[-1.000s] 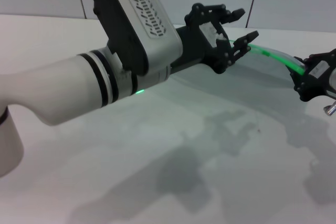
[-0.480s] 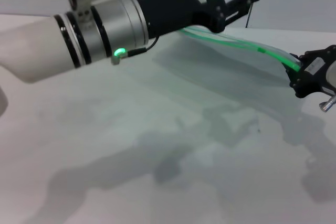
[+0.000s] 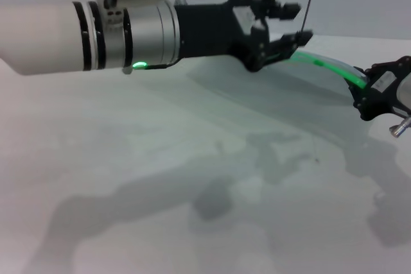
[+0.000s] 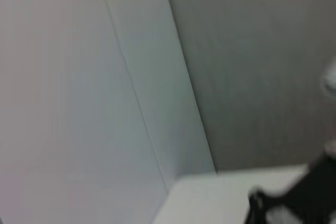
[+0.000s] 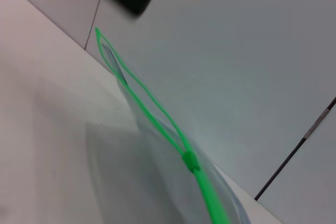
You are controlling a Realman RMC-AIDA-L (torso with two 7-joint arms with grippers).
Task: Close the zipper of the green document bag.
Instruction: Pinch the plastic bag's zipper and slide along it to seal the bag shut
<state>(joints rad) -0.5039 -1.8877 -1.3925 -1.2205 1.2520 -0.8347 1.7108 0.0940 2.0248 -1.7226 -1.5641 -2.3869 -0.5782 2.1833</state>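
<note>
The green document bag [image 3: 302,97] hangs translucent over the white table, its far edge lifted. The zipper [image 3: 329,67] runs along that edge as a bright green strip. In the right wrist view the zipper [image 5: 149,103] gapes open up to its small slider [image 5: 190,161] and is joined beyond it. My left gripper [image 3: 294,24] hovers open above the zipper's open stretch, with nothing between its fingers. My right gripper [image 3: 376,91] is shut on the bag's right end, where the green strip stops.
The white table [image 3: 160,178] spreads toward me, crossed by the arms' shadows. Grey wall panels [image 4: 105,77] stand behind it. My left forearm [image 3: 96,33] spans the upper left of the head view.
My left gripper rose above the zipper half a second ago and has now dropped part of the way back down, while the forearm levelled out. The right gripper has held still.
</note>
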